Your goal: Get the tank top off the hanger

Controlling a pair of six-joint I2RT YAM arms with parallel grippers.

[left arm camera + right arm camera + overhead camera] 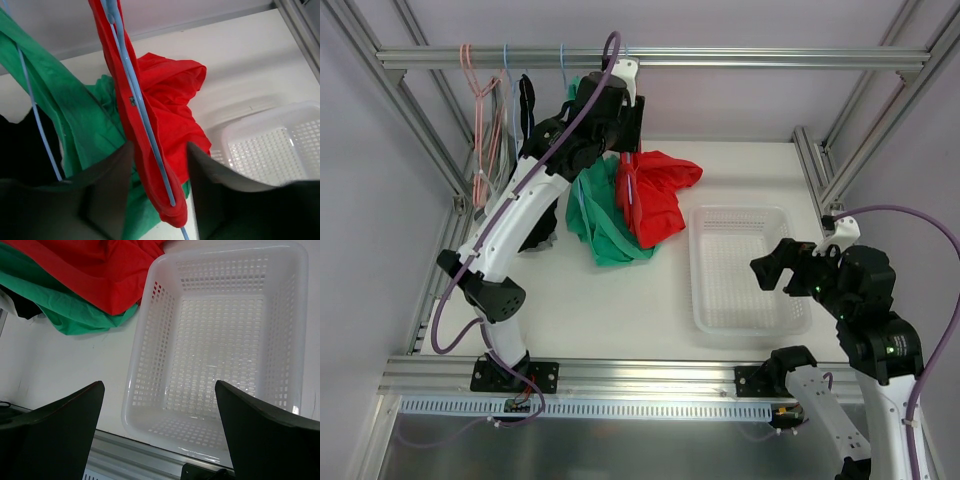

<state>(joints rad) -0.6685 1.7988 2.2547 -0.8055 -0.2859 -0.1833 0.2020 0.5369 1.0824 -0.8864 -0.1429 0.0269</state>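
A red tank top (pixel 655 195) hangs on a light-blue hanger (pixel 145 120) from the top rail (pixel 720 57). Its lower part is bunched on the table. My left gripper (pixel 620 125) is raised at the rail. In the left wrist view the gripper (pixel 160 145) is open, with the red strap (pixel 165 100) and the hanger wire between its jaws. The jaws are not closed on them. My right gripper (pixel 775 265) is open and empty, and hovers over the white basket (pixel 698 270).
A green tank top (pixel 600 225) hangs on another blue hanger just left of the red one, and it also shows in the left wrist view (pixel 65 110). A black garment (pixel 527 105) and pink hangers (pixel 480 130) hang further left. The right wrist view shows the basket (pixel 145 340) empty.
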